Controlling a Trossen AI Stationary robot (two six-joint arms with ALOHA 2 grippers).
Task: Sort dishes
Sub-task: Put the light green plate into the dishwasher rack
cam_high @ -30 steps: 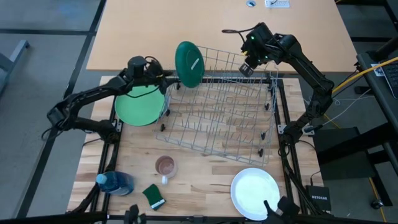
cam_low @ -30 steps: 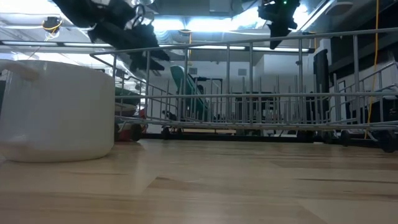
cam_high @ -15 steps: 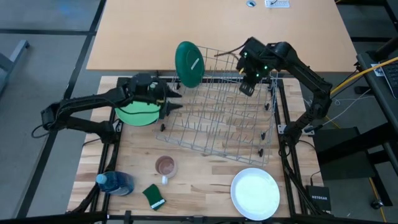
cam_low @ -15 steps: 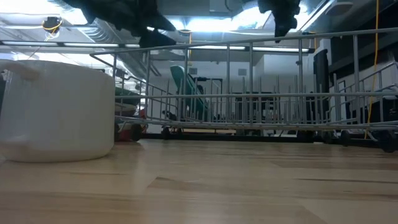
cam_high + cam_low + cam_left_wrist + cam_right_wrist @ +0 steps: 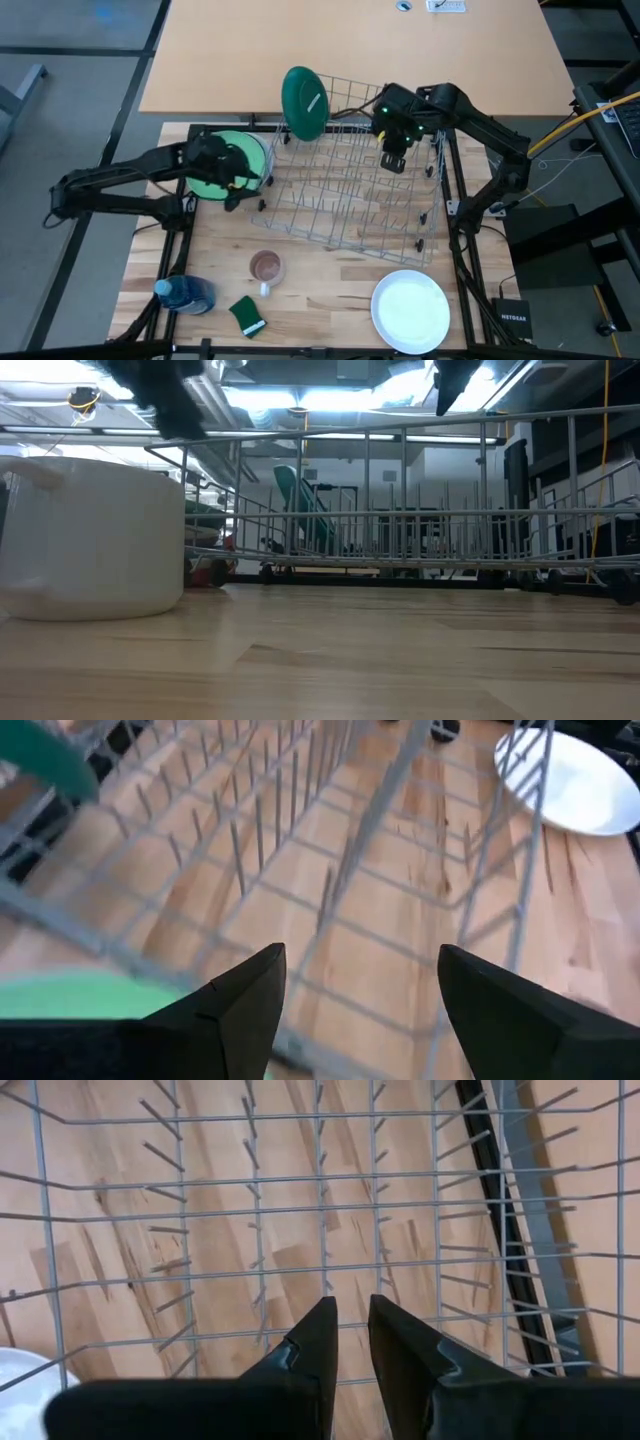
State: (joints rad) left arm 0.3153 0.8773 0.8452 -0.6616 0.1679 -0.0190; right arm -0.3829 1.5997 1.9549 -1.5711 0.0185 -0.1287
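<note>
A dark green plate (image 5: 304,103) stands on its edge between the tines at the far left corner of the wire rack (image 5: 355,190). A light green plate (image 5: 222,180) lies flat on the table just left of the rack, with its edge (image 5: 60,995) in the left wrist view. A white plate (image 5: 410,310) lies flat at the near right. My left gripper (image 5: 245,188) hovers open over the light green plate's right side, beside the rack's left wall. My right gripper (image 5: 393,158) hangs over the rack's far right part, pointing down; only a narrow gap separates its fingers (image 5: 351,1302), and it holds nothing.
A white mug with brown inside (image 5: 266,267), a green sponge (image 5: 247,315) and a blue bottle (image 5: 185,294) sit near the table's front left. The rack's upright tines (image 5: 250,1230) fill the middle of the table. Bare wood lies between the mug and the white plate.
My left gripper has drawn away from the dark green plate toward the table's near edge, turning as it went, and now hangs over the light green plate. My right gripper has swung toward the near and left side, over the rack. The dark green plate has stayed in the rack.
</note>
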